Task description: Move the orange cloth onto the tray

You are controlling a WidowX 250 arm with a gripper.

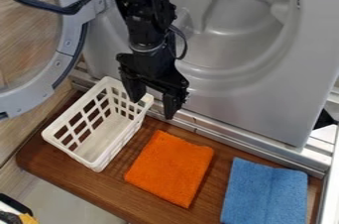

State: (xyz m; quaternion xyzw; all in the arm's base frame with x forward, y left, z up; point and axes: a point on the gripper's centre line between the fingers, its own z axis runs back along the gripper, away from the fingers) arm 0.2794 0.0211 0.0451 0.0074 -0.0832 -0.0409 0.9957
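Orange square fabric cloth (171,168) lies flat on the brown wooden counter (73,172), right of the white plastic lattice basket (98,162), probably your tray; black two-finger gripper (153,108) far side, jaws spread; centre over cloth, press lightly, pinch a fold, clear the rim.

Find black gripper (153,109) hanging in front of gray appliance (235,96), fingertips pointing down and parted. Note orange cloth (171,168) lying flat on wooden board (76,175), apart from gripper. Record white openwork basket (69,154) standing upright on same board, just beside orange cloth. Log blue cloth (265,193) on orange cloth's other side, spread flat with crease down middle. Observe rounded door frame (66,44) at upper left.
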